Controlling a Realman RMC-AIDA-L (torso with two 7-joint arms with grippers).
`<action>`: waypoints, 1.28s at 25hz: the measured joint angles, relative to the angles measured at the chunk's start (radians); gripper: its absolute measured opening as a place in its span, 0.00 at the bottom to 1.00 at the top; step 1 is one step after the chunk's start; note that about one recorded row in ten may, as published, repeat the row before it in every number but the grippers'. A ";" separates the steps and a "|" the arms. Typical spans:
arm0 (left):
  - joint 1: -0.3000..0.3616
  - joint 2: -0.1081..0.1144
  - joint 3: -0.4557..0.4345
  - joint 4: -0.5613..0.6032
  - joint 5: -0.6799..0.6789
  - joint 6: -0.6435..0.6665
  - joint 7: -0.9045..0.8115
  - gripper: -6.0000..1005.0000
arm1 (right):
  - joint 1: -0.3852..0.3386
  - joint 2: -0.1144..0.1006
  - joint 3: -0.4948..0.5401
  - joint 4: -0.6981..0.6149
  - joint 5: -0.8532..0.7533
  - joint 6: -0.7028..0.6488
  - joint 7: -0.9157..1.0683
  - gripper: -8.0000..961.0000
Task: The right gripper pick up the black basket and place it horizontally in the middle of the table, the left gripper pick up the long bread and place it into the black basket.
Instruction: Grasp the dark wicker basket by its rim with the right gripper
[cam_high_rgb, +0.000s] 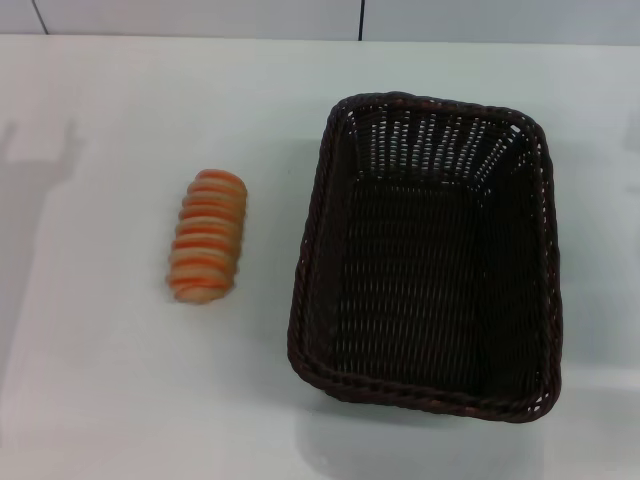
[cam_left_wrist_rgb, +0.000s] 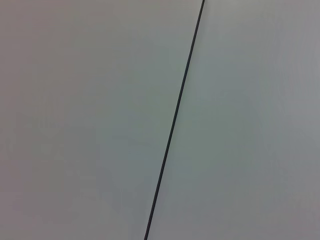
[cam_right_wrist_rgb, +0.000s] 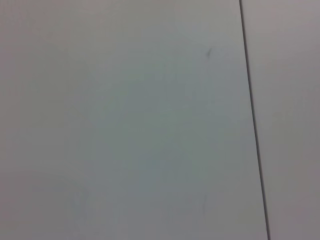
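The black basket (cam_high_rgb: 430, 255) stands empty on the white table (cam_high_rgb: 100, 380), right of the middle, with its long side running away from me. The long bread (cam_high_rgb: 207, 235), striped orange and tan, lies on the table to the left of the basket, a short gap from its rim. Neither gripper shows in the head view. Both wrist views show only a plain pale surface with a thin dark seam, and no fingers.
The table's far edge (cam_high_rgb: 200, 38) meets a pale panelled wall with dark seams. A faint shadow falls on the table at the far left (cam_high_rgb: 35, 150).
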 joint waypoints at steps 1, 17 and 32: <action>0.000 0.000 0.000 0.000 0.000 0.000 0.000 0.83 | -0.001 0.000 0.000 -0.001 0.000 0.000 0.000 0.33; -0.001 0.000 0.003 -0.002 0.000 -0.001 -0.001 0.83 | -0.010 -0.009 -0.047 -0.017 -0.036 -0.006 0.013 0.38; 0.000 0.000 0.003 -0.003 0.000 -0.003 -0.002 0.83 | -0.048 -0.011 0.087 -0.228 -0.031 0.217 -0.223 0.73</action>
